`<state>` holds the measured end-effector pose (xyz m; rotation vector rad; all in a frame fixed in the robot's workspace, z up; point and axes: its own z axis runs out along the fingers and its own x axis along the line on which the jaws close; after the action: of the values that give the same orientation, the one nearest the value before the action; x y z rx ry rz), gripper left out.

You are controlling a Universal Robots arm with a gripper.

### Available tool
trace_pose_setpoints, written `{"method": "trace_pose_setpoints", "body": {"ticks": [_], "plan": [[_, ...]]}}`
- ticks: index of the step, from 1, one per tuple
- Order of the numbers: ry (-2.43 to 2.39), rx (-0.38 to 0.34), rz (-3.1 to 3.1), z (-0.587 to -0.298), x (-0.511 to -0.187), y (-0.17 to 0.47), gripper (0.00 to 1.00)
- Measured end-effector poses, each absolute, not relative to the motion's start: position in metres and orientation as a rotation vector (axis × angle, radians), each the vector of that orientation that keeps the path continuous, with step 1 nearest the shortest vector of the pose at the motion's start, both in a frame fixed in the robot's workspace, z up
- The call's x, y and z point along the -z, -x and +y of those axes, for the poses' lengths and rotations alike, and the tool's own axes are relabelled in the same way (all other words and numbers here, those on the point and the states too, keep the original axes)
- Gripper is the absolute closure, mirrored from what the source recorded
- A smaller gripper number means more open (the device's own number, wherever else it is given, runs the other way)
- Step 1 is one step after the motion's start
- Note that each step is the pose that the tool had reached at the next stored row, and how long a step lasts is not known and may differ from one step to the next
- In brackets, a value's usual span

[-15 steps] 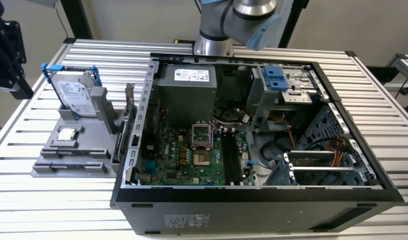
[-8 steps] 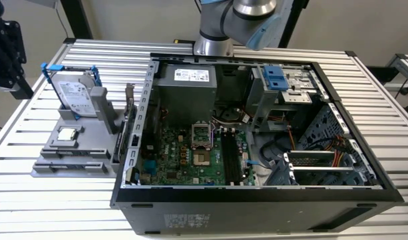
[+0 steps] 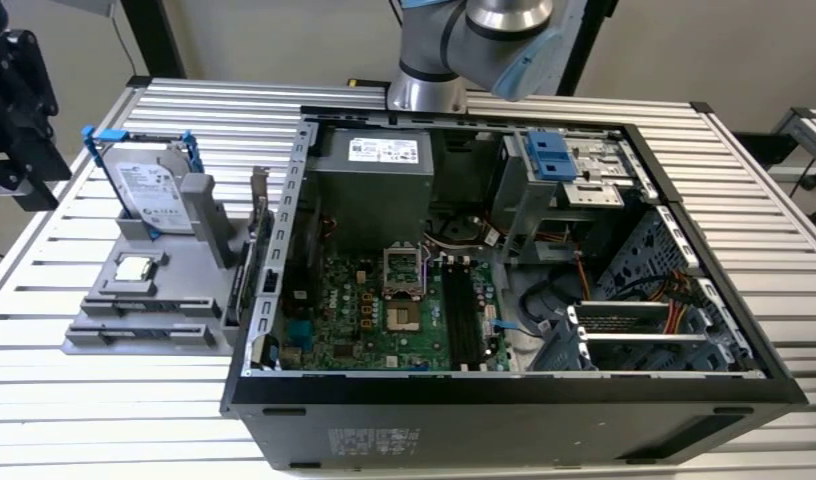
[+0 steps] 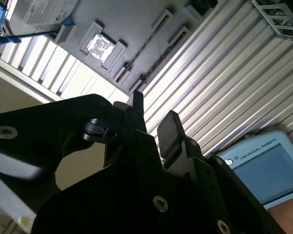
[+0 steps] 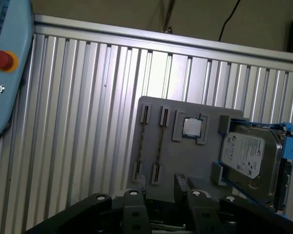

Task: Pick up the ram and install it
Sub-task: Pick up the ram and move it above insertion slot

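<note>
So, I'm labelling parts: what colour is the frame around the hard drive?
Blue; the frame shows best in the exterior view.

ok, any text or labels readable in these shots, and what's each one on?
On the hard drive: white label, print too small to read.
On the power supply: white sticker, too small to read.
On the computer case, outer side: sticker, too small to read.
On the teach pendant: one line of maker's lettering above its screen, a brand name, left unquoted.
On the processor chip: markings too small to read.
Nothing else legible.
</note>
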<state>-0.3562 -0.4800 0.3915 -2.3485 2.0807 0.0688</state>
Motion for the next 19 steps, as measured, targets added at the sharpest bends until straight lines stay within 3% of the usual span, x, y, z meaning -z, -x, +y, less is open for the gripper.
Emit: {"method": "trace_pose_setpoints", "body": {"ticks": [19], "plan": [[2.263,-0.067,2.173,-0.48,-0.381,0.356,0.0]]}}
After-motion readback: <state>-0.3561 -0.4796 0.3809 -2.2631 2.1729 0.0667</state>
